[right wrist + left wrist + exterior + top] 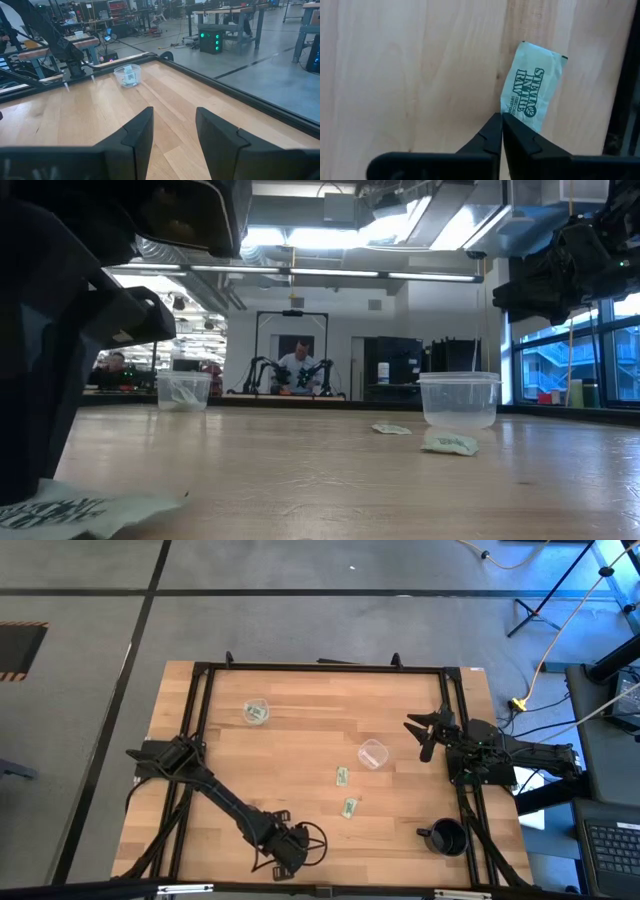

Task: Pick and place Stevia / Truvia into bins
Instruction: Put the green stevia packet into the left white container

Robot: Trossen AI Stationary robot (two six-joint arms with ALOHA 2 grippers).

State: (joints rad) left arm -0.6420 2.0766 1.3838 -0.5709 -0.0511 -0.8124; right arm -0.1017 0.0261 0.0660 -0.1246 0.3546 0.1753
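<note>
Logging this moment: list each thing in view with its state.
Left gripper: shut beside a packet, which lies flat.
Right gripper: open, empty.
Far cup: upright, packet inside.
Near cup: upright, looks empty.
Two loose packets: flat on table.
Mug: upright.

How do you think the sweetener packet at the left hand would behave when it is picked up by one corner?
The packet is thin printed paper lying flat on the table, so it is probably very light and floppy. The left hand has shut at its edge; such a flat thing may slide away rather than lift. Pinched by a corner, it would likely droop.
</note>
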